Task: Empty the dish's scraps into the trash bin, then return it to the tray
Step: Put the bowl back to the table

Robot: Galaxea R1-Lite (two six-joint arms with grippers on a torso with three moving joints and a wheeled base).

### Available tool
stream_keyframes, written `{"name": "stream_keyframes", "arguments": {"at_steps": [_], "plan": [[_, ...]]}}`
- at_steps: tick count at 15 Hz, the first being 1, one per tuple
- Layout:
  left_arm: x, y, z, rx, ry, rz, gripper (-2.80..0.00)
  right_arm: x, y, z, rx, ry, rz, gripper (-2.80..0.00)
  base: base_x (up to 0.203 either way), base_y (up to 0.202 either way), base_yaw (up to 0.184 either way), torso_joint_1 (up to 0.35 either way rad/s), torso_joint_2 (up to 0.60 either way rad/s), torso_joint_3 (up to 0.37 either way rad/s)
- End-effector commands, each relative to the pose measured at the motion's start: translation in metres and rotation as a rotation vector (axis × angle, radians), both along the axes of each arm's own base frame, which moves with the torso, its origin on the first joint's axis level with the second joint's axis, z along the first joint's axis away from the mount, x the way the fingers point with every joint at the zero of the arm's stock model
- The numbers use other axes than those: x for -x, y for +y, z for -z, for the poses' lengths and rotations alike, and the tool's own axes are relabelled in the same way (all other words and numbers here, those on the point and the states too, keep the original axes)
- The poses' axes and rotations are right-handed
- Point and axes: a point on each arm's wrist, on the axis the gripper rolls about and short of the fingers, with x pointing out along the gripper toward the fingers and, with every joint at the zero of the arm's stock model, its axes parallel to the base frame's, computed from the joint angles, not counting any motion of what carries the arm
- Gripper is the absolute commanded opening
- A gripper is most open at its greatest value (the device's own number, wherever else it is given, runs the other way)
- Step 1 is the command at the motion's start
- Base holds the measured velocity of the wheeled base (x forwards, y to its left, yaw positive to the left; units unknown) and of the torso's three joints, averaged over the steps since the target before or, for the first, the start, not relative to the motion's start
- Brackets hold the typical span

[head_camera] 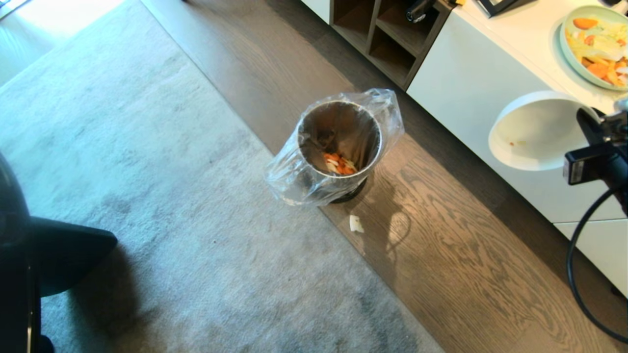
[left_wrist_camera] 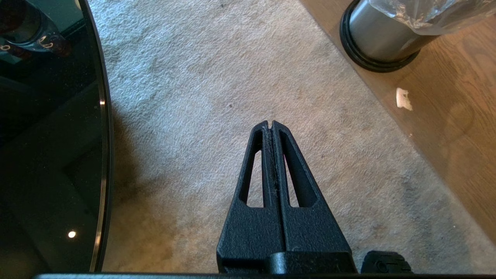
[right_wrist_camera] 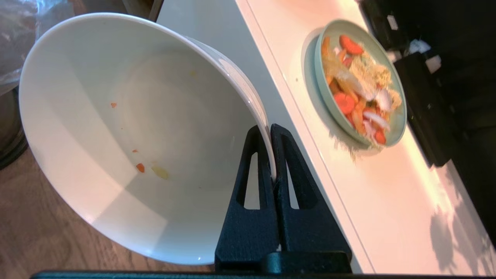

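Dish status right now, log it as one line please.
dish: nearly empty, tilted, rim pinched by right gripper | scraps: in trash bin | one piece on floor | left gripper: shut, idle

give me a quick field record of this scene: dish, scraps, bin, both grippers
dish: white round glossy bowl, tilted on its side, nearly empty, a few crumbs stuck inside
scraps: orange and pale pieces inside the bin; one pale piece on the wood floor
bin: brushed-steel cylinder with clear liner bag, upright
right gripper: clamped on the bowl's rim
left gripper: shut, empty, over the carpet
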Motion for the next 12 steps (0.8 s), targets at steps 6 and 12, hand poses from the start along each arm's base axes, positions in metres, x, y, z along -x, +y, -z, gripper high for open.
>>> {"name": "stream_keyframes", "arguments": {"at_steps": [6, 12], "plan": [[0.0, 0.0, 0.0, 0.001, -0.001, 0.0, -2.8, 0.083, -0.032, 0.05, -0.295, 0.202, 0.01, -2.8, 0.0, 0.0, 0.0, 0.0, 0.0, 0.0], [0.0, 0.0, 0.0, 0.001, -0.001, 0.0, -2.8, 0.146, -0.04, 0.111, -0.453, 0.378, -0.045, -2.8, 0.0, 0.0, 0.0, 0.0, 0.0, 0.0]]}}
